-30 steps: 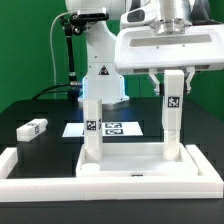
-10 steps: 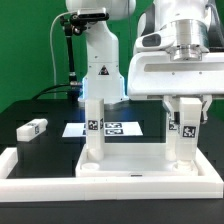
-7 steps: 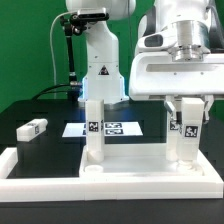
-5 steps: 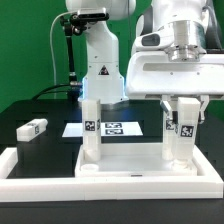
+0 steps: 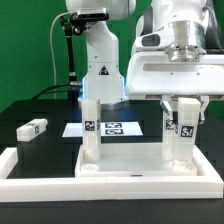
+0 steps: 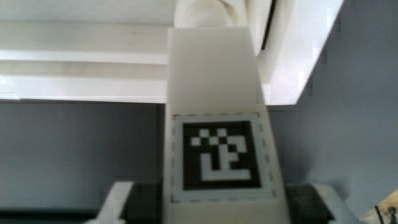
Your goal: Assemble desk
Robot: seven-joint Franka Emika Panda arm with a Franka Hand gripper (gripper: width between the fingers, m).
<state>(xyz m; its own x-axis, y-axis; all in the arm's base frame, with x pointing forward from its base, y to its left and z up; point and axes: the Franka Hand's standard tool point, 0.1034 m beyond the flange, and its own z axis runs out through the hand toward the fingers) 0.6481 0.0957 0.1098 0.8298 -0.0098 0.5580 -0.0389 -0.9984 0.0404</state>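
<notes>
Lowered since earlier: gripper (image 5: 183,108) stands leg (image 5: 178,142) upright on top panel (image 5: 130,166) corner for seating; fingers flank it, grip unclear.

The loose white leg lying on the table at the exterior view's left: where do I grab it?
Grip the small white plastic block leg across its two long side faces near mid-length, coming down from above. It lies on its side on the black table, clear of other parts and slightly askew, so rotate to match.
</notes>
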